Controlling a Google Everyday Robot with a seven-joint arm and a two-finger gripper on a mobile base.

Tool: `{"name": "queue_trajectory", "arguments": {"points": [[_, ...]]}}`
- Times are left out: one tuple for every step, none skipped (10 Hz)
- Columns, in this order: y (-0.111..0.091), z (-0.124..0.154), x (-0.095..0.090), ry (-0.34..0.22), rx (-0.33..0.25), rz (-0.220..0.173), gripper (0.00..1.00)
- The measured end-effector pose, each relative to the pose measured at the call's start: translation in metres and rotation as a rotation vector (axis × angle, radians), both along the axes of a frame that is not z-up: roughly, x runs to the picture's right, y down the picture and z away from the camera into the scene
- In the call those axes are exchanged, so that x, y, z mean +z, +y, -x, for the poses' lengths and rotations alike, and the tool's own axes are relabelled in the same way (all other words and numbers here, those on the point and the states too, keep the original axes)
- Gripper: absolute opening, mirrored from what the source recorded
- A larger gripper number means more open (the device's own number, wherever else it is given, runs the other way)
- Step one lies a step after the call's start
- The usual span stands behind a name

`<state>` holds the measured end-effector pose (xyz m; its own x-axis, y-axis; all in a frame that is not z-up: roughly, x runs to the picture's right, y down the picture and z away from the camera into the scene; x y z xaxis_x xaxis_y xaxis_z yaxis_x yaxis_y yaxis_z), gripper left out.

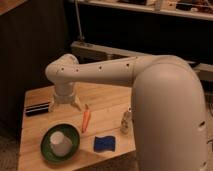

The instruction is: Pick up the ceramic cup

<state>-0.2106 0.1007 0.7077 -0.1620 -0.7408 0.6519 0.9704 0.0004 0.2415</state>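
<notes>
At the far left of the pale wooden surface [107, 106] lies a flat black rectangular bar [37, 108] with a lighter stripe along its top edge. Nearer the front edge sits a round green plate [46, 150] with a glossy, raised rim. The ceramic cup [61, 142] stands in the middle of this plate. It is plain matte white and tapered, with no handle showing, and it looks wider at the bottom than at the top.

Just behind the plate and a little to the right, the gripper [66, 105] hangs over the wood, pointing down. Its two pale fingers are splayed apart with nothing between them, clear of the cup. The gripper sits under a rounded white wrist joint.

Right of the gripper lies a slim orange carrot-shaped piece [86, 120], tapering toward the front. Farther right, near the front edge, lies a soft-looking, roughly rectangular blue sponge [104, 144]. Beyond it stands a small pale bottle [126, 121], close to the smooth, bulky white arm [165, 105] that fills the right side.
</notes>
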Motion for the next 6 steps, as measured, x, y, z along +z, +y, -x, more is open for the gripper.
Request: {"name": "queue_trajectory", "arguments": {"points": [[0.006,0.001,-0.002,0.003,-0.019,0.007,0.80],[0.013,-0.004,-0.006,0.014,-0.033,0.018,0.80],[0.017,-0.007,-0.008,0.017,-0.035,0.026,0.80],[0.023,-0.014,-0.012,0.018,-0.031,0.037,0.80],[0.028,-0.016,-0.015,0.009,-0.028,0.044,0.80],[0.035,-0.014,-0.019,-0.008,-0.031,0.055,0.80]]}}
